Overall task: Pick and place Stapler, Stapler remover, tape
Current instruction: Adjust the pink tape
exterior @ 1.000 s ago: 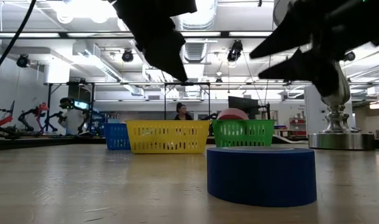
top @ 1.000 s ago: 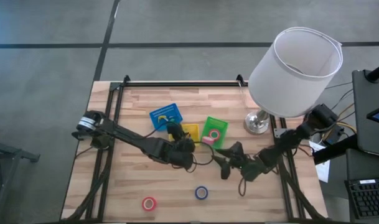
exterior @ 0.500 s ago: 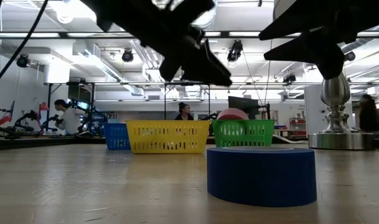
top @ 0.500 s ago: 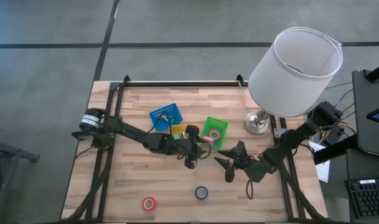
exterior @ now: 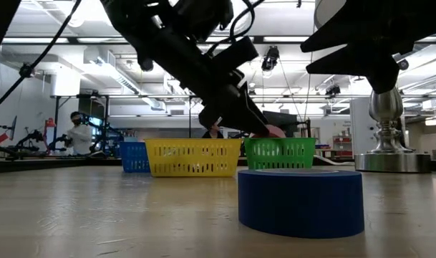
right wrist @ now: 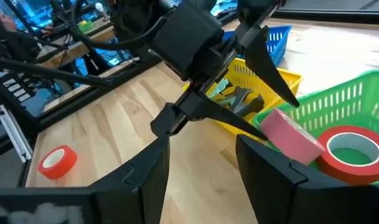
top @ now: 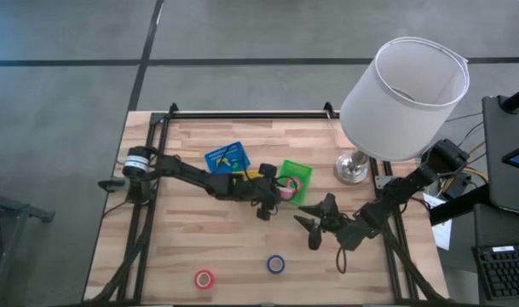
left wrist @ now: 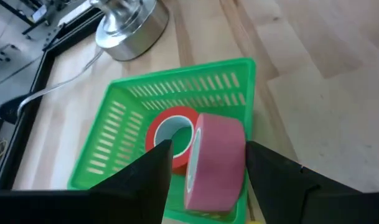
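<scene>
A pink tape roll [left wrist: 217,155] stands on edge at the near left corner of the green bin [left wrist: 124,118]. It also shows in the high view [top: 287,193] and the right wrist view [right wrist: 292,140]. A red tape roll [left wrist: 173,134] lies flat inside the bin. My left gripper [left wrist: 209,149] is open, with one finger on either side of the pink roll. My right gripper [top: 314,224] is open and empty above the table, right of the bins. A blue roll [top: 276,263] and a red roll [top: 204,278] lie flat near the table's near edge. My left gripper has its fingers [left wrist: 264,174] slanting down from the table's left side, beside the pink roll's two flat faces [left wrist: 236,155]. I cannot tell whether either finger touches it. The roll rests in the bin's corner.
A yellow bin [right wrist: 273,78] with dark tools in it and a blue bin [top: 227,158] stand left of the green one. A big white lamp [top: 404,85] stands on its metal base [top: 353,168] at the far right. Bare wood lies at the near left.
My left gripper has gone from the table's middle toward the far and right edges, to the green bin. It has tipped down toward the pink roll, which has stayed at the bin's corner.
</scene>
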You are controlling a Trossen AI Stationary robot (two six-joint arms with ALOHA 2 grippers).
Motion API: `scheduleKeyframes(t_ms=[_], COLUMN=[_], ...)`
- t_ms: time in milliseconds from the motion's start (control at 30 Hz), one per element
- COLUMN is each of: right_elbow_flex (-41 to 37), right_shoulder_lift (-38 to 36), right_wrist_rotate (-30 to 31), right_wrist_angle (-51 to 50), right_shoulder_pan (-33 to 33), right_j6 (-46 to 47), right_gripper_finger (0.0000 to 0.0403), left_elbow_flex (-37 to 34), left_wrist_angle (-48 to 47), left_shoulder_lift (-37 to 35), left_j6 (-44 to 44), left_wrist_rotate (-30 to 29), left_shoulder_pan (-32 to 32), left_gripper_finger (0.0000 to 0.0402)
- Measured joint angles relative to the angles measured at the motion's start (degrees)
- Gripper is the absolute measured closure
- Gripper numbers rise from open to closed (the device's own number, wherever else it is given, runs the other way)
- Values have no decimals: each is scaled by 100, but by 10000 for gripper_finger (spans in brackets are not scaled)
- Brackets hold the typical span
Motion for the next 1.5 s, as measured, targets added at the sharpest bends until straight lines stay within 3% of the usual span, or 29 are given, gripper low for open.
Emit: scheduleKeyframes(t_ms=[200,467,633,900,1067,1200,1500], right_elbow_flex=[-6,-6,-6,-6,-6,-6,-6], right_shoulder_lift=[0,0,0,0,0,2,4], right_wrist_rotate=[0,0,0,0,0,0,-2], right_wrist_angle=[1,2,3,3,5,4,7], right_shoulder_pan=[-2,-4,-4,0,0,-2,0], right_j6=[0,0,0,0,0,0,33], right_gripper_finger=[224,227,227,227,227,227,227], left_elbow_flex=[-7,22,33,198,705,1051,1087], left_wrist_angle=[-97,-92,-92,-251,-1327,-2106,-1993], left_shoulder_lift=[0,0,0,-7,-20,33,317], left_j6=[-17,-63,-262,-315,-458,-699,-792], left_wrist_rotate=[79,98,504,705,1281,1340,1687], left_shoulder_pan=[28,201,348,337,360,475,711], left_gripper_finger=[214,274,302,292,293,288,285])
